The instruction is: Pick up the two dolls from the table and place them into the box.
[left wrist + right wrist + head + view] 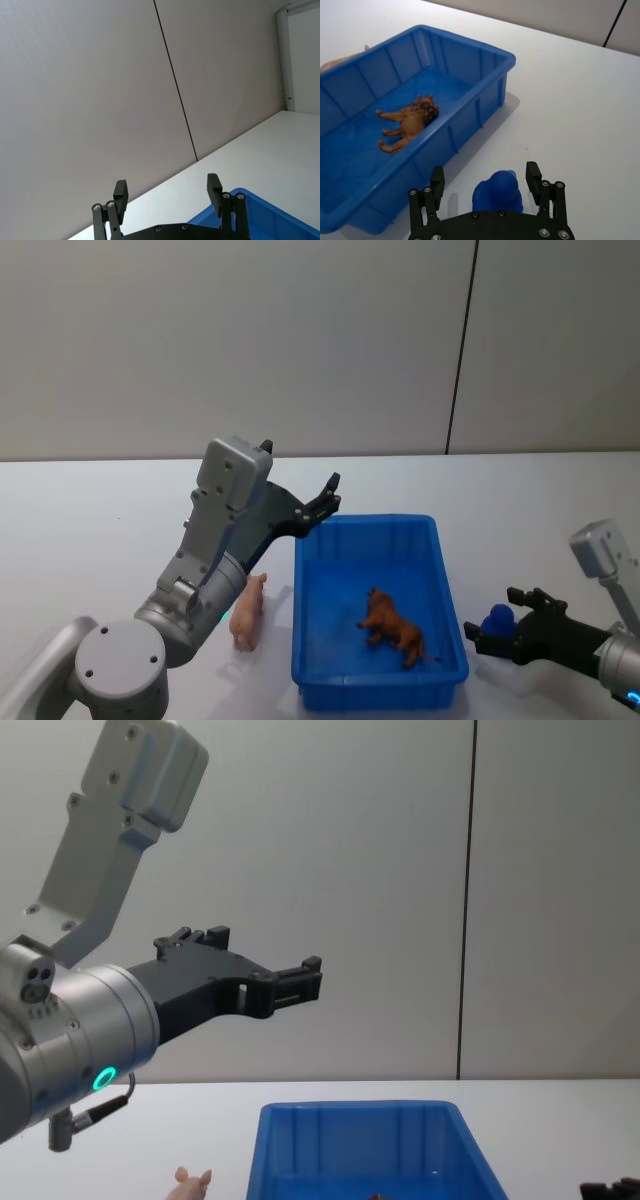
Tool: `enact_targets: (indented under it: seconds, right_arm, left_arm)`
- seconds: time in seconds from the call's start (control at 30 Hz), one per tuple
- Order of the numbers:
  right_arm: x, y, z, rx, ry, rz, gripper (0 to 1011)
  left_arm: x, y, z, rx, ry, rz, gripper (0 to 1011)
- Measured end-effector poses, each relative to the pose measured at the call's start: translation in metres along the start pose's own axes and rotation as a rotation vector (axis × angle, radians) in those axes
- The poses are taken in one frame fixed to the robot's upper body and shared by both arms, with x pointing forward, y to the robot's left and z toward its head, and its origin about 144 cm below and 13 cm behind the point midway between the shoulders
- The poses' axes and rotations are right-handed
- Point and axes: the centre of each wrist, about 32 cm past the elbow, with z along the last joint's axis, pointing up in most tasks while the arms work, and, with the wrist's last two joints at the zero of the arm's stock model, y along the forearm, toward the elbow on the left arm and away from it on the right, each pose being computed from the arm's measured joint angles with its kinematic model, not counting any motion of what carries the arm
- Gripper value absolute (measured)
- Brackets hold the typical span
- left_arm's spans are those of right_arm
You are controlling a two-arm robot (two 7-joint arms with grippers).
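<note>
Right claw: low over the tabletop, just off the box's right wall at its near end. Fingers spread, with a small blue figure standing between them. I see gaps on both sides, so nothing is gripped. Can't tell whether the blue figure is one of the two dolls, or why the claw is on it.

Pig doll: on the tabletop just outside the box's left wall, below the left claw and back towards the robot's body. Not yet picked.

Brown figure: lying on its side on the box floor, across the wall from the right claw. That one isn't one of the two dolls.

Left claw: raised well above the tabletop, over the box's far-left corner, pointing away at the wall. Fingers apart, empty.

Status: neither doll in yet, both still out. Left to do: if the blue figure is one of them, grip it with the right claw and place it in the box; also bring the left claw down and back to the pig, grip it, lift it over the left wall and drop it in. The left arm is the natural one for it, since the pig sits on its side.
</note>
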Motion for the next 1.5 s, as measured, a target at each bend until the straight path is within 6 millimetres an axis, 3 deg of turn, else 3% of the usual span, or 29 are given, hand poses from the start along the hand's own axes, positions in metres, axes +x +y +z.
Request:
enact_targets:
  seconds: [0.4,1.0,1.5]
  right_arm:
    - [0.006,0.001,-0.006,-0.042,0.002,-0.010,994]
    - [0.011,-0.003,-0.008,-0.051,-0.011,-0.019,527]
    - [0.006,-0.006,0.011,0.068,-0.060,-0.033,415]
  left_arm:
    - [0.000,0.000,0.000,0.000,0.000,0.000,1001]
    - [0.000,0.000,0.000,0.000,0.000,0.000,1001]
    - [0.000,0.000,0.000,0.000,0.000,0.000,1001]
